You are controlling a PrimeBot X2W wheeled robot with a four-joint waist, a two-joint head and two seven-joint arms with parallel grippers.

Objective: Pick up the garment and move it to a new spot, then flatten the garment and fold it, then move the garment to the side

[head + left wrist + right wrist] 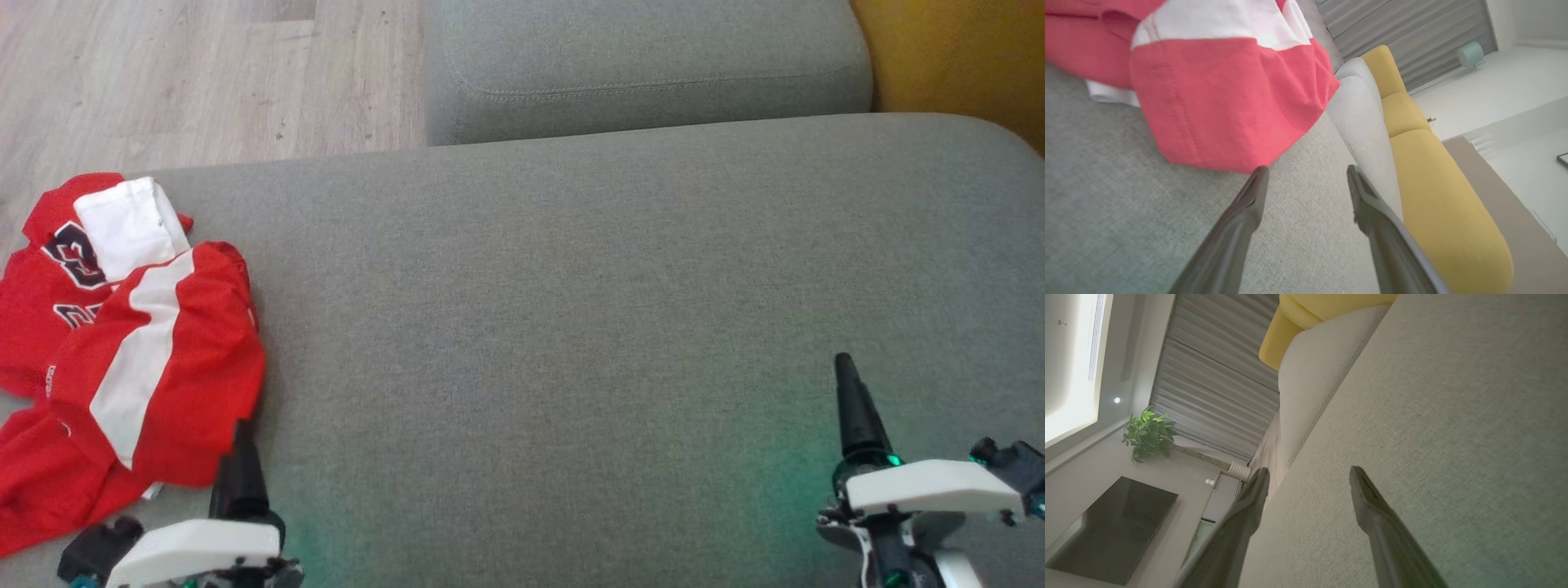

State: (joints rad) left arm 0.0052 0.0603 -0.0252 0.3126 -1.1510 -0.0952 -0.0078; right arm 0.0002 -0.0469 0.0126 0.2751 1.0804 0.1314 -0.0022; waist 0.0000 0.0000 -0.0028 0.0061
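The garment point(163, 351), a red jersey with white stripes and dark numbers, lies crumpled at the left edge of the grey seat cushion point(571, 310). Part of it hangs past the cushion's left side. My left gripper point(241, 449) hovers at the garment's near right corner, its tip just short of the red hem. In the left wrist view the red cloth point(1229, 102) lies right ahead of the left gripper point(1306, 171), which is open and empty. My right gripper point(849, 392) is far off at the lower right over bare cushion, also open and empty point(1308, 471).
A second grey cushion point(645, 65) sits behind the seat, with a yellow cushion point(955, 57) at the top right. Wood floor point(163, 82) lies beyond the cushion's far left edge. The right wrist view takes in a curtain point(1216, 388), a plant point(1147, 433) and a dark screen point(1110, 526).
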